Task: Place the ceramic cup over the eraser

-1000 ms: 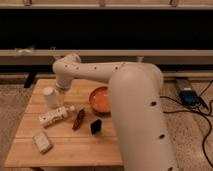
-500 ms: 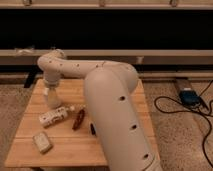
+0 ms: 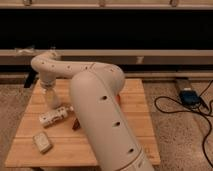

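Swinging left, the pincer (image 3: 48, 87) now hangs wide just above the ceramic cup (image 3: 51, 99); grasping looks next.

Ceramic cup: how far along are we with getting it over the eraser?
Done: nothing yet; the ceramic cup stands on the table, far left in the view. In hand: the hand, open, sits right above the cup, apparently reaching for it. Left: grasping, carrying and lowering it over the eraser, which the arm hides.

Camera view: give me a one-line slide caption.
Open gripper poised at the ceramic cup, far-left corner of the wooden table.
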